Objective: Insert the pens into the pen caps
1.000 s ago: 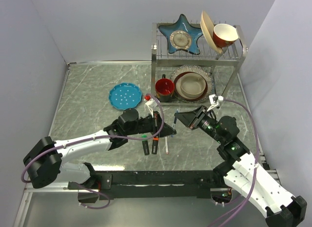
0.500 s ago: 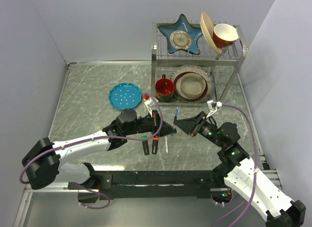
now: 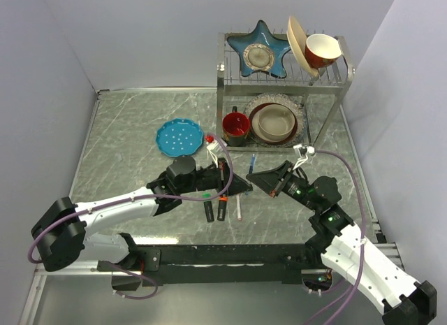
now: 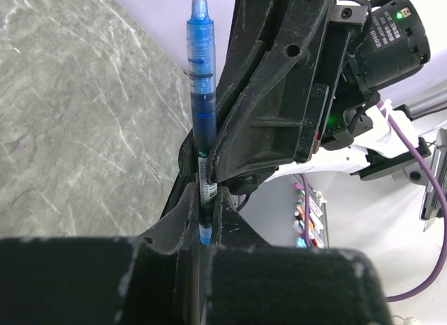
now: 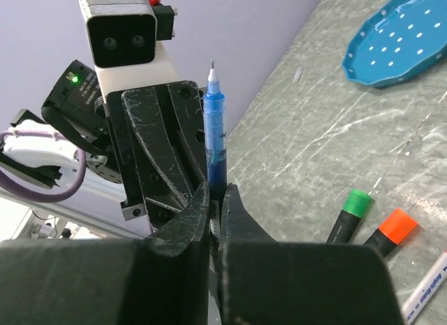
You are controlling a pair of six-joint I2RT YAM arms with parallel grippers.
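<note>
— Where is the blue pen (image 5: pixel 215 140)?

— Off the table (image 5: pixel 314 129), held level with its bare tip pointing to the back, right between the two hands, which face each other nose to nose.

— Who has it?

— Both, as far as the wrist views show. The left hand (image 4: pixel 202 206) is clenched on the pen's tail end. The right hand (image 5: pixel 215 199) is pinched on the barrel from the opposite side (which grip sits nearer the tip, I cannot tell).

— And the other pens?

— They lie on the table just to the left of the right hand. The green marker (image 5: pixel 351 213) and the orange marker (image 5: pixel 391 230) lie side by side, slightly apart. The white pen (image 5: pixel 427 286) is just beside the orange one.

— Anything else near?

— A plate (image 5: pixel 398 42), well apart, on the far side of the left hand.
</note>
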